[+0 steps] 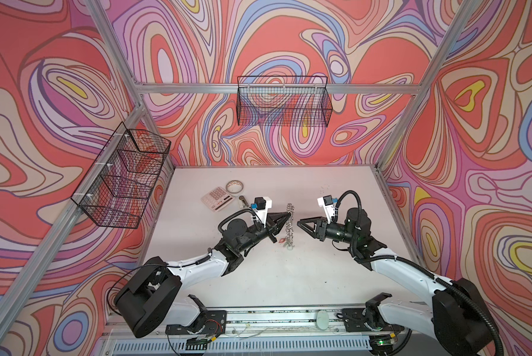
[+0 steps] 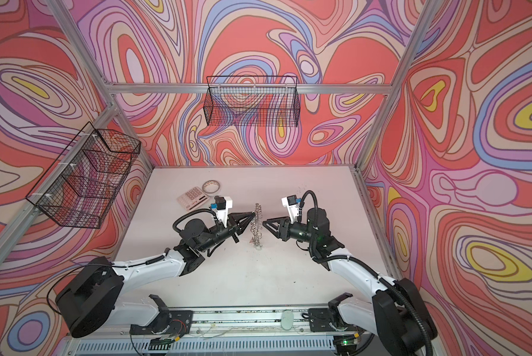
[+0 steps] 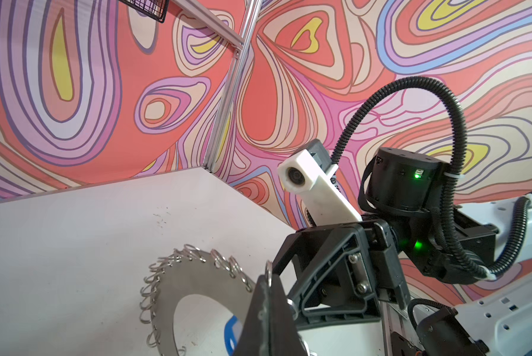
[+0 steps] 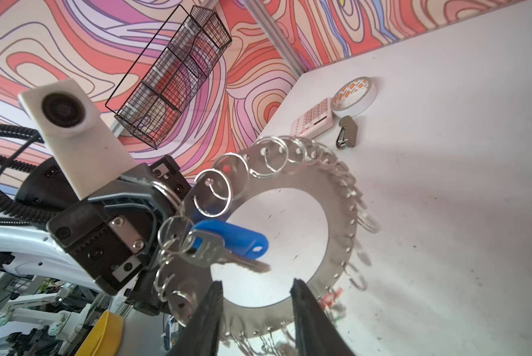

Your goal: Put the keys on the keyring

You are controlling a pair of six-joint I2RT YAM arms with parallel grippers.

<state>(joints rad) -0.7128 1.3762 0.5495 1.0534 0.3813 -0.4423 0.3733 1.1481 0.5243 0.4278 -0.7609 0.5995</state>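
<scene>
Swirl-print cell, white table (image 1: 320, 262), one wire basket (image 1: 284, 101) on the back wall and a tiered one (image 1: 122, 175) on the left wall. Clutter sits in the table's upper left: calculator (image 1: 216, 198), tape roll (image 1: 235, 186), small grey clip-like item (image 4: 347, 132), all well apart from the work area. Nothing between the arms but the keyring (image 1: 289, 226), held upright in the air over mid-table. Left gripper (image 1: 284, 218) is clamped on its rim from the left, near the top. Right gripper (image 4: 255, 285) has its fingers apart, just right of the disc, facing the hole, not touching. Blue-tagged key (image 4: 227, 243) hangs on a rim loop beside the left fingers. Red tag (image 1: 280, 240) hangs from the ring's lower rim.
</scene>
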